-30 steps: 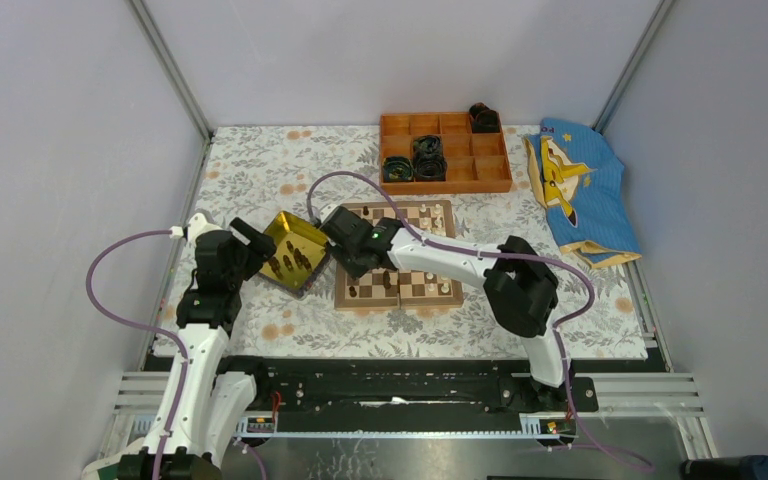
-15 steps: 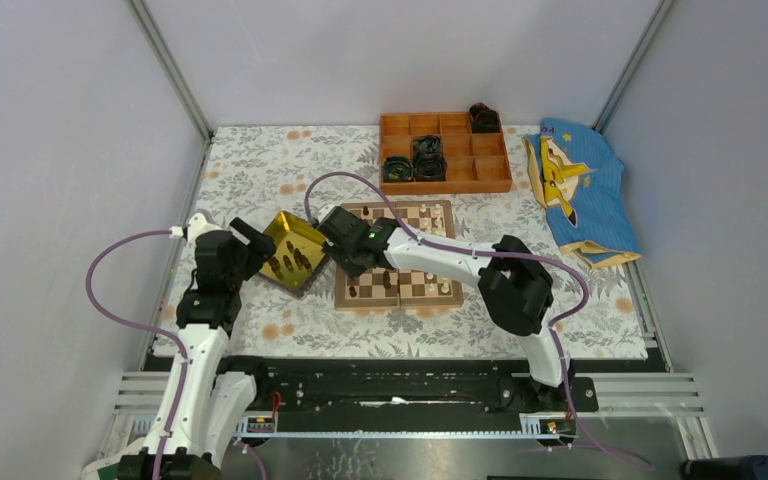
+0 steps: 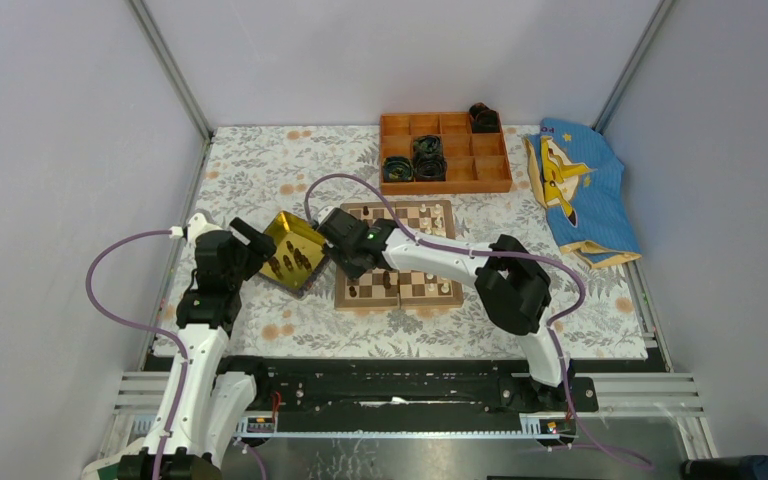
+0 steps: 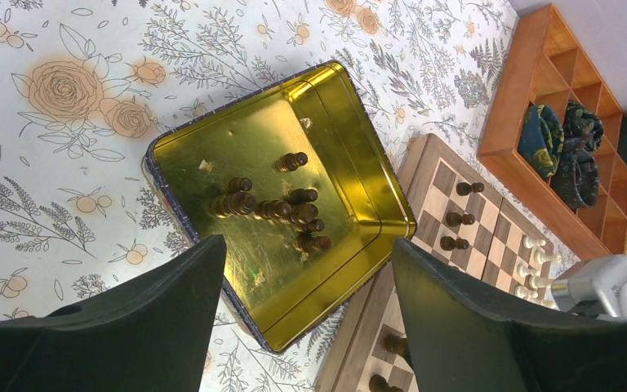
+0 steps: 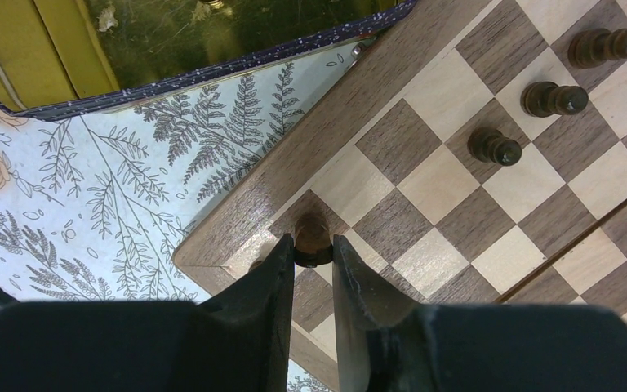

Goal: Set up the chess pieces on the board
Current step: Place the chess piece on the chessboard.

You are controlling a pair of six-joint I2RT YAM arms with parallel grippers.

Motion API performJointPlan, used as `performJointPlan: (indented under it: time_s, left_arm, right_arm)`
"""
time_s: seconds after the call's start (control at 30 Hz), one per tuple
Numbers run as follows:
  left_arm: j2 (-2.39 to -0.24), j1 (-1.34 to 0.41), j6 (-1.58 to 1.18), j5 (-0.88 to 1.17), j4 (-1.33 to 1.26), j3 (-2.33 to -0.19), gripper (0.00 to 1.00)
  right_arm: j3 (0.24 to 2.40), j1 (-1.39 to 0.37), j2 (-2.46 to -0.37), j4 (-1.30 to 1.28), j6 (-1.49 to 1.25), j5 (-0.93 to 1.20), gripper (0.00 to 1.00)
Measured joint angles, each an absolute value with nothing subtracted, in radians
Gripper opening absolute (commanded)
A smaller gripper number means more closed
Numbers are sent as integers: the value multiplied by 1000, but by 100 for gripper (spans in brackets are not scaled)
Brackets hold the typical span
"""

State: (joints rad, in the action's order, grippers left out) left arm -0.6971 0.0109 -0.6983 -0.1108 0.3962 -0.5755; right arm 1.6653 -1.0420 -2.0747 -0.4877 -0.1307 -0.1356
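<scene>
Dark chess piece (image 5: 313,233) sits pinched in my narrowed right end effector (image 5: 312,249) over the square next to the board's (image 5: 318,135) corner square, so I should seat it upright and centred before opening, while my left end effector (image 4: 306,253) hangs wide beside the board.

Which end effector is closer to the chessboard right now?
Right. The right end effector is over the chessboard corner, gripping a dark piece; the left end effector hovers over the gold tray.

Right claw (image 3: 343,262) hangs over the board's (image 3: 416,284) left edge beside gold tray (image 3: 288,229).
</scene>
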Motion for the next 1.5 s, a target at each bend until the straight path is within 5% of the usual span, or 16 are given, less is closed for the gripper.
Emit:
performJointPlan:
  time_s: [0.3,1.5]
  left_arm:
    - [-698,11,-698,-111,396,-575,82]
    - [-698,11,-699,-111,396,-575,82]
  right_arm:
    - [1665,-1042,-2082,-488,-131,-128,36]
    - [1650,-1042,-1966,-488,-127,-182,42]
